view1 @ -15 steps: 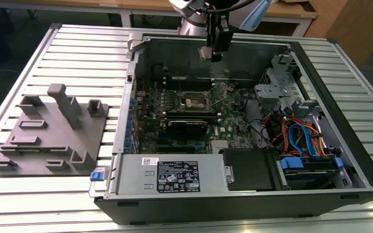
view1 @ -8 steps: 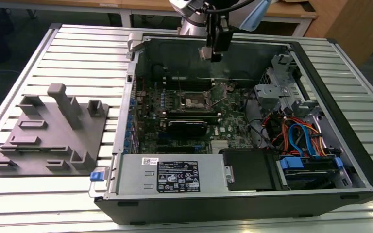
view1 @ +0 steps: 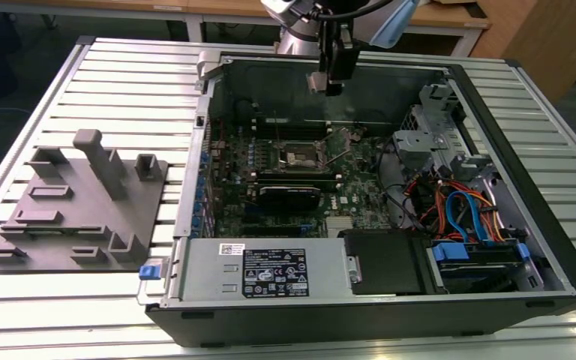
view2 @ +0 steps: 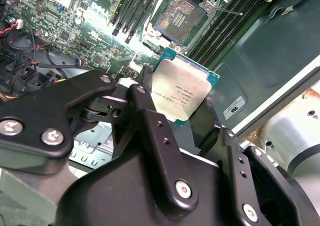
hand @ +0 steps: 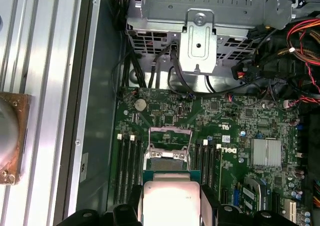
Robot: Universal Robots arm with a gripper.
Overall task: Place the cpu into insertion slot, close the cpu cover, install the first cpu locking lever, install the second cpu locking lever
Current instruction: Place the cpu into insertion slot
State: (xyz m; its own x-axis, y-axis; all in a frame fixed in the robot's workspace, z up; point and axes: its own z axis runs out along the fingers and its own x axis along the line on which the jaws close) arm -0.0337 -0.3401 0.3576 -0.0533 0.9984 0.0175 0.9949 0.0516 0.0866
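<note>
Single arm over an open black computer case point(view1: 540, 206). The black two-fingered gripper point(view1: 326, 81) hangs above the insertion slot point(view1: 298, 156), a square socket with a dark centre and thin silver rim on the green motherboard point(view1: 353, 196), and sits somewhat toward the case's rear wall from it.

In the second wrist view the gripper point(view2: 179, 93) is clamped on the cpu point(view2: 182, 88), a small flat square chip with a silvery-grey metal top and teal edging. One black finger point(view2: 206, 117) presses each of two opposite edges. The chip is in the air, apart from the insertion slot point(view2: 180, 16), whose contact field lies uncovered. A thin silver wire lever point(view2: 227, 9) juts from the slot's corner, and long black memory slots point(view2: 227, 28) flank the slot. In the first wrist view the cpu point(hand: 170, 201) lies just short of the insertion slot point(hand: 166, 156).

Handling, as a judgement: the chip is probably light, stiff and thin, with a smooth top that could slide under a loose grip. Its underside and the slot's contacts are likely fragile. The edge hold suits it, since it leaves both faces untouched.
</note>
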